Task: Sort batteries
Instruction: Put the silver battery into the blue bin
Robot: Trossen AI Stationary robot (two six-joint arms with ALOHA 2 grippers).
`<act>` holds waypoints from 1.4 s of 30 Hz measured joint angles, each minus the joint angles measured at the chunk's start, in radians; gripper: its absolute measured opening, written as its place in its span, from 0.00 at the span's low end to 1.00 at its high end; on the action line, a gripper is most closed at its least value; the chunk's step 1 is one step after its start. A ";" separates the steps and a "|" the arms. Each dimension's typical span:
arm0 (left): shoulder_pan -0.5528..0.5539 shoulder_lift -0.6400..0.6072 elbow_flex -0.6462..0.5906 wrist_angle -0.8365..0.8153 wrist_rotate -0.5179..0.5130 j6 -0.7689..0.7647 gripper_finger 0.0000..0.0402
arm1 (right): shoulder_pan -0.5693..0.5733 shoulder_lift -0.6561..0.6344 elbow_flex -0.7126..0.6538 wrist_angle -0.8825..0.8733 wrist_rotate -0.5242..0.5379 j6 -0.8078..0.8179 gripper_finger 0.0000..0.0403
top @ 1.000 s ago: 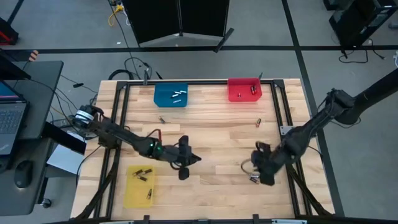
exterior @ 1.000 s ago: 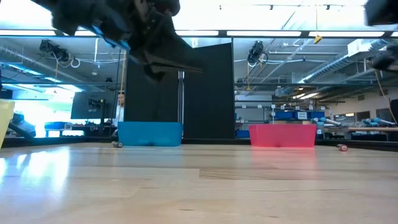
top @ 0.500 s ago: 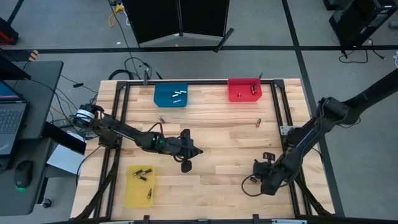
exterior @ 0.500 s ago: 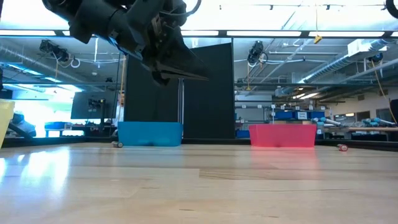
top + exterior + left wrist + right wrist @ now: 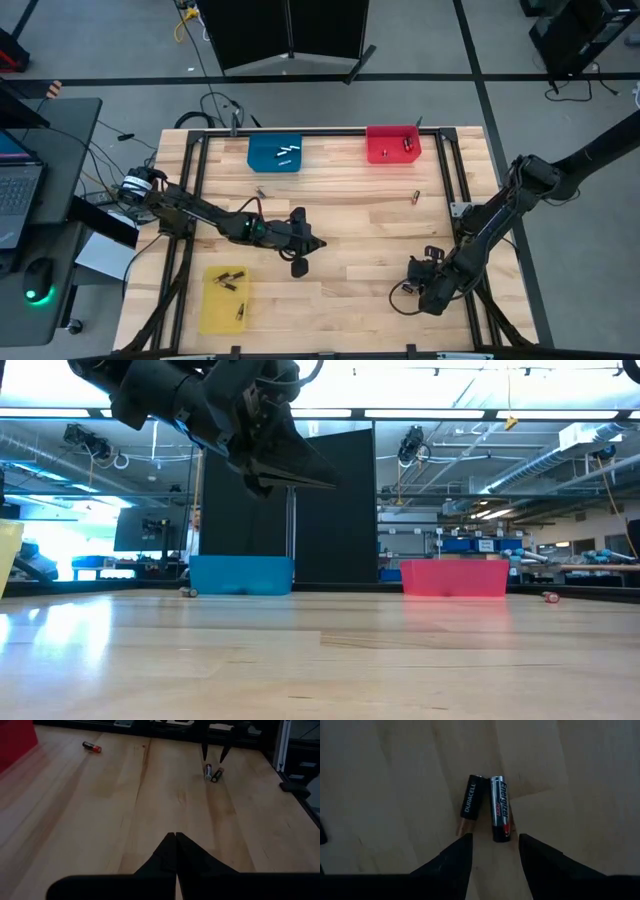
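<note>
Two batteries [image 5: 485,811] lying side by side, touching, on the bench [image 5: 340,215] near its right edge; right pincer [image 5: 494,851] partly open just above them; left pincer [image 5: 175,836] clenched empty mid-bench.

High view: overhead, straight down on the table [image 5: 350,225]. Low view: tabletop level, facing the room beyond. Left wrist view: forward along the boards. Right wrist view: close above two batteries [image 5: 486,810] (the same pair appears far off in left wrist view).
</note>
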 joint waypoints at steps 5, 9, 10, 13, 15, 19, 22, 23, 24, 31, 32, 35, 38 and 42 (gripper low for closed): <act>0.000 0.000 0.000 -0.001 -0.009 0.000 0.01 | 0.000 0.000 0.000 -0.001 0.002 -0.011 0.43; 0.000 0.000 0.000 -0.002 -0.010 0.000 0.01 | 0.000 0.000 0.000 -0.001 0.036 -0.048 0.43; 0.000 0.000 0.000 -0.003 -0.010 0.000 0.01 | 0.000 0.000 0.000 -0.001 0.037 -0.053 0.43; 0.000 0.000 0.000 -0.004 -0.011 0.000 0.01 | 0.000 0.000 0.000 0.001 0.039 -0.066 0.43; 0.000 0.000 0.000 -0.005 -0.011 0.000 0.01 | 0.000 0.000 0.000 0.006 0.041 -0.068 0.43; 0.000 0.000 0.000 -0.008 -0.011 0.000 0.01 | 0.000 0.000 0.000 0.016 0.057 -0.071 0.43; 0.000 0.000 0.000 -0.008 -0.011 0.000 0.01 | 0.000 0.000 -0.004 0.022 0.064 -0.071 0.43; 0.000 0.000 0.000 -0.008 -0.011 0.001 0.01 | 0.000 0.000 -0.012 0.030 0.064 -0.070 0.43; 0.000 0.000 0.000 -0.008 -0.011 0.001 0.01 | 0.000 0.000 -0.021 0.037 0.064 -0.068 0.43; 0.000 0.000 0.000 -0.008 -0.011 0.011 0.01 | 0.000 0.000 -0.051 0.069 0.056 -0.050 0.43; 0.000 0.000 0.000 -0.008 -0.011 0.018 0.01 | 0.000 0.000 -0.051 0.067 0.055 -0.050 0.43; 0.000 0.000 0.000 -0.007 -0.013 0.019 0.01 | 0.000 0.000 -0.051 0.068 0.054 -0.051 0.43; 0.000 0.000 0.000 -0.007 -0.028 0.019 0.01 | 0.000 0.000 -0.051 0.067 0.053 -0.054 0.42; 0.000 0.000 0.000 -0.007 -0.033 0.019 0.01 | 0.000 0.000 -0.051 0.067 0.053 -0.068 0.42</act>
